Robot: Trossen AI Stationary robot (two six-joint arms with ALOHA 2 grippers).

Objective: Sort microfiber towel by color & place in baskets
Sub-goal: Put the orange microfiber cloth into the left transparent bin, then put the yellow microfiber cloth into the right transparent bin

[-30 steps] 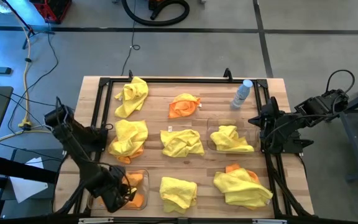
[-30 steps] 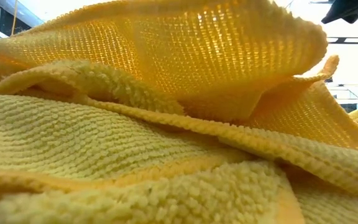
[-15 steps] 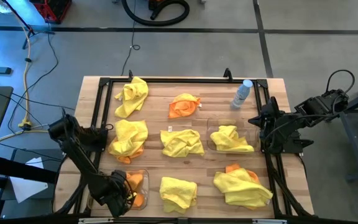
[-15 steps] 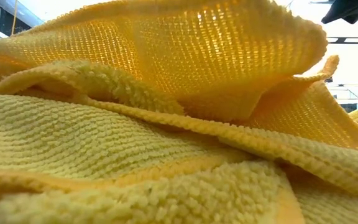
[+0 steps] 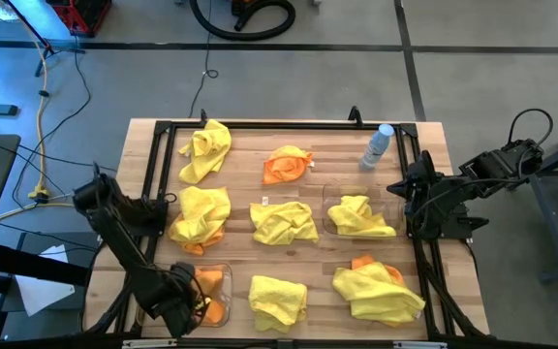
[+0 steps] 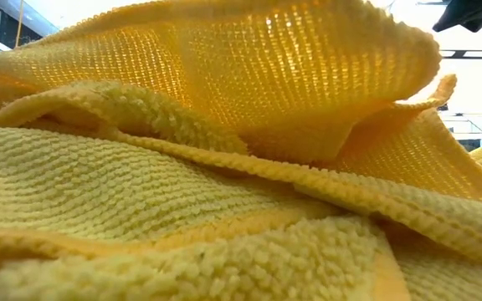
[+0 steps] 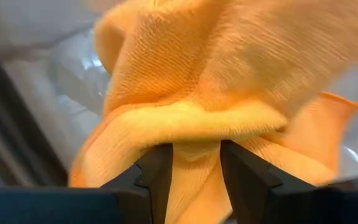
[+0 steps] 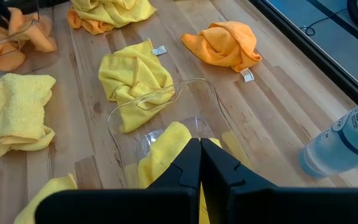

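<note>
My left gripper (image 5: 174,302) reaches down into the clear basket (image 5: 223,274) at the table's near left corner and is part open around an orange towel (image 5: 212,281). In the left wrist view its gripper (image 7: 196,168) has orange cloth between the fingers. My right gripper (image 5: 402,190), shut, waits by the right edge beside the second basket (image 5: 329,199), which holds a yellow towel (image 5: 360,215). The right wrist view shows that gripper (image 8: 199,163) above this basket's rim (image 8: 160,93). Yellow towels (image 5: 282,221) and an orange one (image 5: 287,165) lie loose on the table. My left gripper has a bunched fold of the orange towel (image 7: 194,127) between its two part-open fingers (image 7: 160,171). It comes from above, straight down into the basket. The rest of the towel rises in front of the fingers and lies inside the basket's clear wall (image 7: 73,68).
More yellow towels lie at the far left (image 5: 204,150), mid left (image 5: 201,215), near middle (image 5: 277,299) and near right (image 5: 378,291), the last over an orange one (image 5: 364,262). A blue-capped bottle (image 5: 377,145) stands far right. A yellow towel (image 6: 224,167) fills the low view.
The left arm's elbow has shifted a little toward the near edge, while its gripper has stayed in the near left basket with the orange towel.
</note>
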